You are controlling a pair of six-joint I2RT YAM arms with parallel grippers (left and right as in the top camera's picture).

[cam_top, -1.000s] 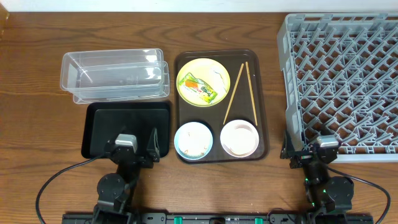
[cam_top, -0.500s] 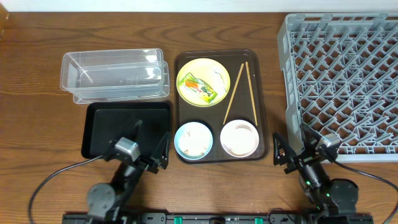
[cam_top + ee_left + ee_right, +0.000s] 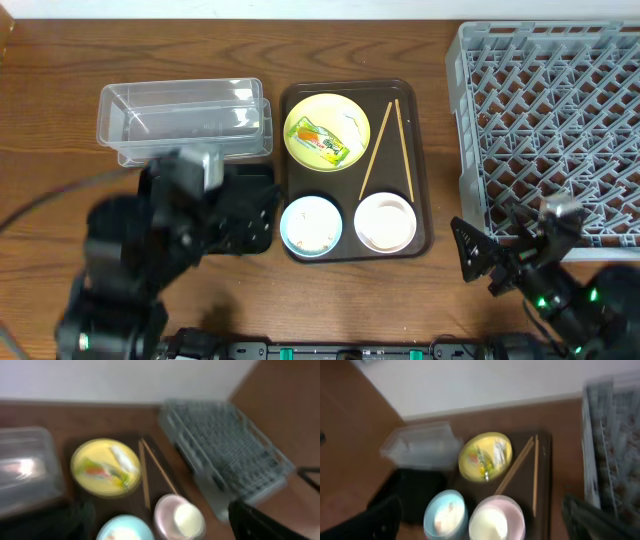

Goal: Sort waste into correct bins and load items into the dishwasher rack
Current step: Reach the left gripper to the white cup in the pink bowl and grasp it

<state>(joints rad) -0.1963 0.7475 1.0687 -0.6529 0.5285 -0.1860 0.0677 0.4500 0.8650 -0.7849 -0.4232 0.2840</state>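
2 chopsticks (image 3: 385, 148) on brown tray (image 3: 425, 215), between both tools.

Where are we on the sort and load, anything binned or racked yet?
Nothing is done. The wrapper sits on the yellow plate; both bowls and the chopsticks are on the brown tray. The rack holds nothing, and neither claw holds anything. Everything remains.

Blurred throughout. Yellow plate (image 3: 106, 467) carrying wrapper (image 3: 100, 470) and white scrap (image 3: 121, 459); chopsticks (image 3: 150, 472) just beside; white bowl (image 3: 179, 516) below; grey rack (image 3: 225, 450) at right.
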